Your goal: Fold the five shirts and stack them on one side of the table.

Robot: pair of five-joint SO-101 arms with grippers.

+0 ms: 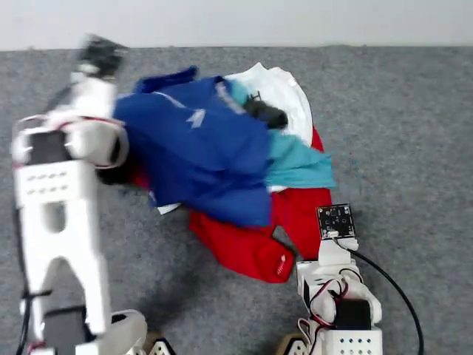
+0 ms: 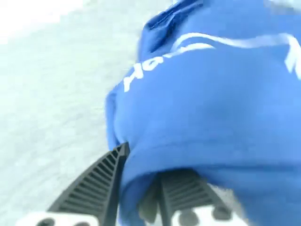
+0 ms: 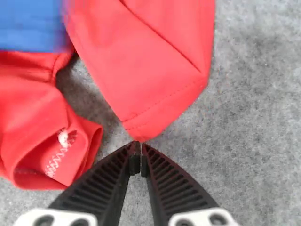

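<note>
A heap of shirts lies mid-table. The blue shirt (image 1: pixel 203 151) is on top, over a teal shirt (image 1: pixel 295 164), a white shirt (image 1: pixel 284 92) and a red shirt (image 1: pixel 247 240). A dark garment (image 1: pixel 266 113) pokes out near the white one. My left gripper (image 2: pixel 141 181) is at the heap's left edge, shut on a fold of the blue shirt (image 2: pixel 211 108), whose cloth runs between its fingers (image 2: pixel 101 181). My right gripper (image 3: pixel 137 149) is shut just at the tip of a red shirt (image 3: pixel 146 56) corner, and no cloth shows between its fingers.
Grey carpet-like table surface (image 1: pixel 399 126) lies bare to the right of the heap and along the front. The left arm's white body (image 1: pixel 59 214) stands at the front left. The right arm's base and black cable (image 1: pixel 392 285) sit at the front right.
</note>
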